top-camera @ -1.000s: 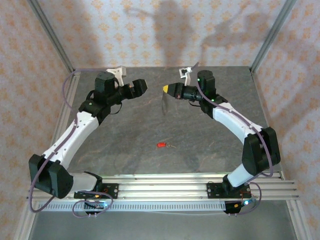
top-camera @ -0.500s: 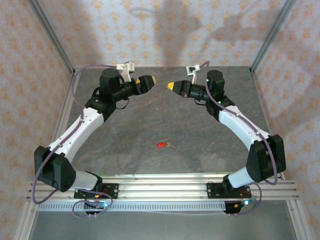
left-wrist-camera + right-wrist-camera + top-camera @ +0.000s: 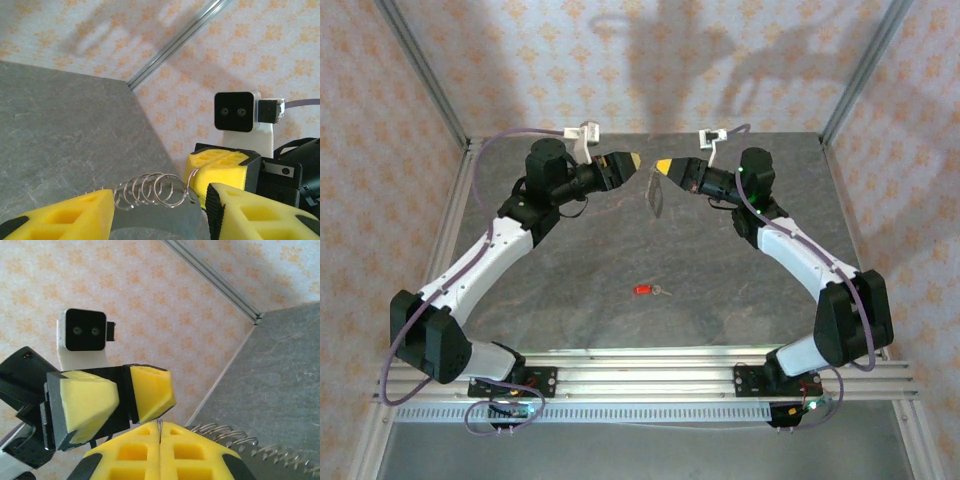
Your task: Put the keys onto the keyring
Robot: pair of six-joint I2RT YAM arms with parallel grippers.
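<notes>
The keyring point(image 3: 655, 196) hangs as a thin pale loop from my right gripper point(image 3: 663, 167), which is shut on its wire above the back of the table. In the right wrist view the wire stands pinched between the closed pads of the right gripper point(image 3: 160, 432). The keyring's fringe of small wire rings point(image 3: 150, 190) lies just beyond the parted fingers of my left gripper point(image 3: 160, 212), which is open and faces the right gripper point(image 3: 220, 167) tip to tip. From above, the left gripper point(image 3: 631, 160) nearly touches the right one. The red-headed key point(image 3: 643, 290) lies alone on the table.
The grey table point(image 3: 570, 280) is bounded by patterned walls and metal corner posts point(image 3: 425, 75). Both arm bases are bolted to the aluminium rail point(image 3: 640, 375) at the near edge. The key rests midway between the arms, well below the grippers.
The left gripper has swung right toward the right gripper and its jaws have narrowed to about half open. The right gripper shifted slightly, still holding the keyring. The key has not moved.
</notes>
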